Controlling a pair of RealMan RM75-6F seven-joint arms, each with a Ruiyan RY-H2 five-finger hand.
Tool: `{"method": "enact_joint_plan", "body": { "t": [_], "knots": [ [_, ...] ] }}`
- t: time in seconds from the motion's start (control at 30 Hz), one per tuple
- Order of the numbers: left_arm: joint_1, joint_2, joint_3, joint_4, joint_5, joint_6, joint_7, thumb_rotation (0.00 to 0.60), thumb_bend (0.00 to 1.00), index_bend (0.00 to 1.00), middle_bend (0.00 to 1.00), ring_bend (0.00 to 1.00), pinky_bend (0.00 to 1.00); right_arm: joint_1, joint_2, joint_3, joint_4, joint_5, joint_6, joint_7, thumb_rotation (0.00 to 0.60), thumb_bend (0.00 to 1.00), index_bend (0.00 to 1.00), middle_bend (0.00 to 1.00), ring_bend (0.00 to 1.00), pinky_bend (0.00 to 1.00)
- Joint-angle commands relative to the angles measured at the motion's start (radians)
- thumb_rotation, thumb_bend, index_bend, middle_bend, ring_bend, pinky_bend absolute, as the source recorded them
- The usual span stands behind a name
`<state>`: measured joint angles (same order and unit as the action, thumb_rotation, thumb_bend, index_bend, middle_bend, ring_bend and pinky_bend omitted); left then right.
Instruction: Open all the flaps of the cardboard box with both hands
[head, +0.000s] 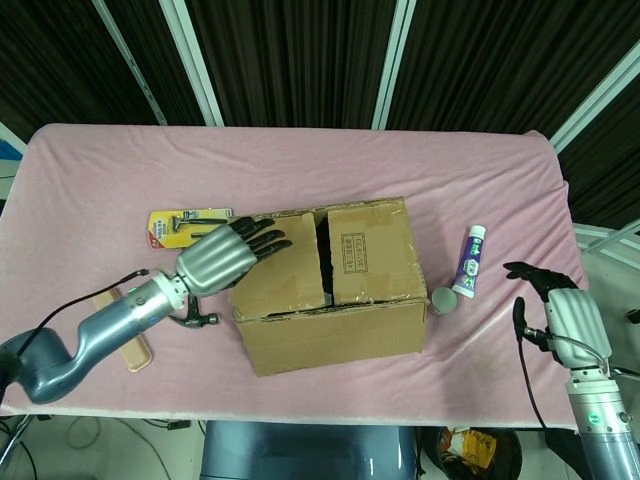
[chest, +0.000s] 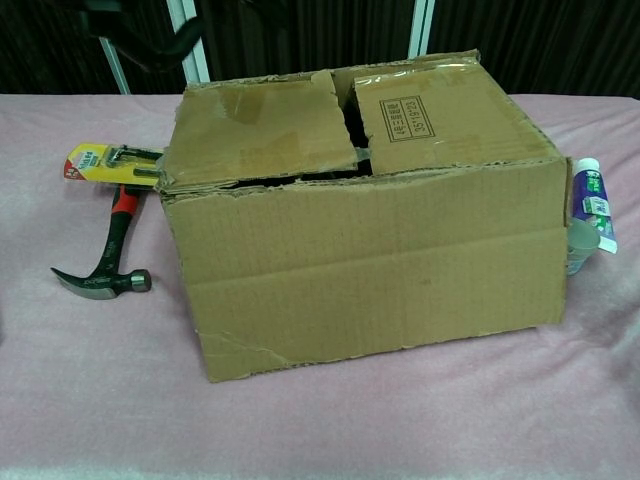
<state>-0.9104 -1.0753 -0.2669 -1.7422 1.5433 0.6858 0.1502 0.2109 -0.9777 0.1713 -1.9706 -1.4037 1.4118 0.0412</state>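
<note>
Box: the brown cardboard box is seen mid-table, top flaps down.
Left hand: spread empty over the left flap; its centre edge should be hooked.
Right hand: empty, fingers apart, well clear.

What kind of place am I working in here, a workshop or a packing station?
Most likely a lab test bench, not a real packing line: a table draped in pink cloth, dark slatted panels with white frames behind, and staged odd items, a claw hammer and a toothpaste tube, beside the cardboard box.
</note>
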Motion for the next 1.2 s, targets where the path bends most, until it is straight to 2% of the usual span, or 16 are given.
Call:
{"method": "enact_joint_plan", "body": {
  "t": [0.03, 0.2, 0.37, 0.6, 0.7, 0.9, 1.07, 1.2],
  "knots": [
    [-0.106, -0.078, -0.036, 0.048, -0.075, -0.108, 0.047, 0.6, 0.84, 0.12, 0.16, 0.1, 0.24, 0.001, -0.003, 0.011, 0.015, -0.003, 0.013, 0.005, 0.6, 0.68, 0.26, 0.36, 0.33, 0.31],
    [-0.214, -0.161, -0.044, 0.125, -0.167, -0.21, 0.113, 0.6, 0.86, 0.14, 0.19, 0.11, 0.25, -0.001, -0.001, 0.027, 0.016, -0.006, 0.035, 0.017, 0.6, 0.68, 0.26, 0.36, 0.33, 0.31],
    [-0.311, -0.219, -0.035, 0.19, -0.27, -0.3, 0.166, 0.6, 0.96, 0.14, 0.19, 0.11, 0.25, 0.0, 0.002, 0.034, 0.015, -0.004, 0.037, 0.028, 0.6, 0.68, 0.26, 0.36, 0.32, 0.31],
    [-0.42, -0.259, 0.017, 0.241, -0.381, -0.359, 0.24, 0.6, 1.0, 0.19, 0.25, 0.17, 0.29, 0.007, -0.007, 0.042, 0.033, -0.016, 0.046, 0.015, 0.6, 0.68, 0.25, 0.35, 0.31, 0.29],
    [-0.45, -0.259, 0.042, 0.243, -0.427, -0.362, 0.258, 0.6, 1.0, 0.24, 0.31, 0.21, 0.34, 0.009, -0.016, 0.042, 0.045, -0.021, 0.05, 0.01, 0.6, 0.68, 0.25, 0.35, 0.31, 0.29],
    [-0.495, -0.246, 0.09, 0.221, -0.506, -0.308, 0.3, 0.6, 1.0, 0.38, 0.51, 0.39, 0.48, 0.008, -0.021, 0.046, 0.055, -0.018, 0.056, 0.014, 0.6, 0.68, 0.25, 0.34, 0.3, 0.29],
    [-0.515, -0.202, 0.117, 0.171, -0.552, -0.26, 0.325, 0.6, 1.0, 0.41, 0.55, 0.42, 0.5, 0.007, -0.023, 0.048, 0.057, -0.025, 0.066, 0.005, 0.6, 0.68, 0.22, 0.27, 0.23, 0.27],
    [-0.515, -0.145, 0.129, 0.113, -0.568, -0.222, 0.336, 0.6, 1.0, 0.41, 0.56, 0.43, 0.5, 0.007, -0.027, 0.048, 0.061, -0.027, 0.071, -0.012, 0.6, 0.68, 0.2, 0.26, 0.22, 0.27]
  ]
}}
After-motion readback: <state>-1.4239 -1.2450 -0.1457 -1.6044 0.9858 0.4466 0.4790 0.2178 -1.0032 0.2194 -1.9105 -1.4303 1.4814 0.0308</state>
